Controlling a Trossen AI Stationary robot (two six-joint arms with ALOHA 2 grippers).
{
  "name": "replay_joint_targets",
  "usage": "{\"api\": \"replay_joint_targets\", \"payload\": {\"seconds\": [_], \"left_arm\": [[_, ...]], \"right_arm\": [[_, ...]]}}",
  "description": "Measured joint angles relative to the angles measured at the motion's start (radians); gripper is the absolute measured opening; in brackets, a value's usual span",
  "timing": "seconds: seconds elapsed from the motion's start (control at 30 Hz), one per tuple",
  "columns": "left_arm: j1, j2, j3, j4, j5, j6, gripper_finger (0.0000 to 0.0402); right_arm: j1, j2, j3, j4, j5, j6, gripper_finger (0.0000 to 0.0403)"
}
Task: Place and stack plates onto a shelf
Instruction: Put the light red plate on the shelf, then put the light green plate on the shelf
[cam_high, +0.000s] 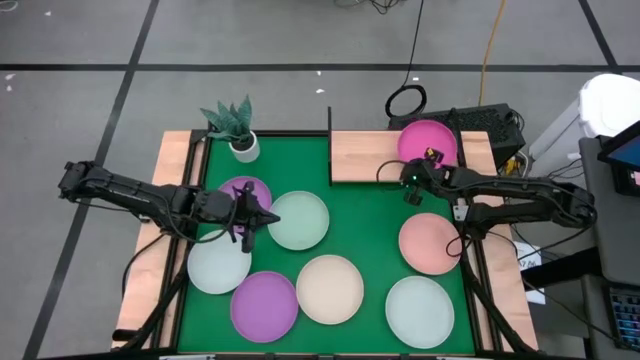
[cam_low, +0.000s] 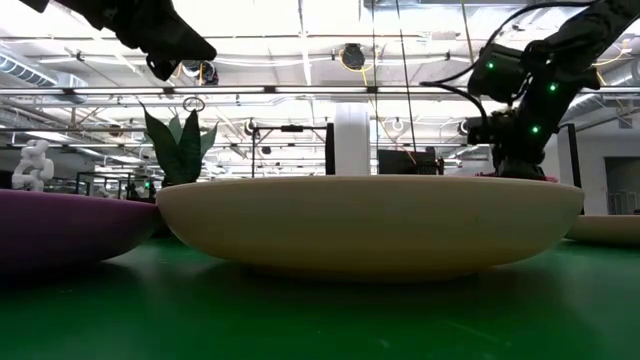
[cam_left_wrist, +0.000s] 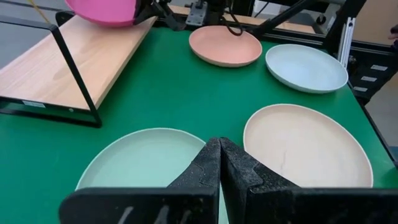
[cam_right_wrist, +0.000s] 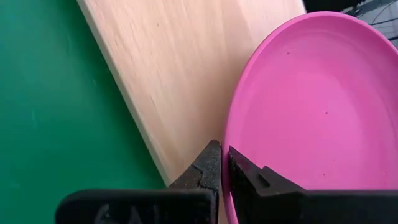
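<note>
The hot pink plate is over the right half of the light-wood shelf, whose black post stands at its far left corner. My right gripper is shut on that plate's near rim. My left gripper is shut and hovers above the mat between a purple plate and the mint-green plate, touching nothing. On the green mat lie a whitish plate, a second purple plate, the cream plate, the salmon plate and another whitish plate. My right gripper pinches the hot pink plate's rim on the side nearest the mat, one finger inside the dish and one outside. The fingers come slanting mainly from the right. The plate sits over the shelf board; whether it rests there I cannot tell.
A small white pot with a green plant stands at the mat's far left corner. Wooden strips edge the mat. The shelf's left half is bare wood. In the low view the cream plate fills the foreground.
</note>
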Motion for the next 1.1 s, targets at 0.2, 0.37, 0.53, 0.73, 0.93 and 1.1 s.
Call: {"api": "replay_joint_targets", "payload": {"seconds": [0.2, 0.37, 0.53, 0.73, 0.93, 1.1], "left_arm": [[0.0, 0.0, 0.0, 0.0, 0.0, 0.0, 0.0003], [0.0, 0.0, 0.0, 0.0, 0.0, 0.0, 0.0003], [0.0, 0.0, 0.0, 0.0, 0.0, -0.003, 0.0003], [0.0, 0.0, 0.0, 0.016, -0.014, -0.013, 0.0003], [-0.001, 0.011, 0.0, 0.052, -0.038, -0.014, 0.002], [-0.001, 0.053, 0.0, 0.099, -0.05, 0.027, 0.0046]], "right_arm": [[-0.013, 0.0, -0.001, 0.004, -0.024, 0.01, 0.0006], [-0.013, 0.0, -0.001, 0.006, -0.023, 0.025, 0.0014], [-0.013, 0.0, -0.001, 0.019, -0.022, 0.03, 0.0043], [0.008, -0.013, -0.001, 0.05, -0.022, 0.027, 0.0084], [0.074, -0.11, -0.001, 0.067, -0.022, 0.023, 0.0114], [0.146, -0.216, 0.0, 0.093, -0.092, 0.031, 0.0125]]}}
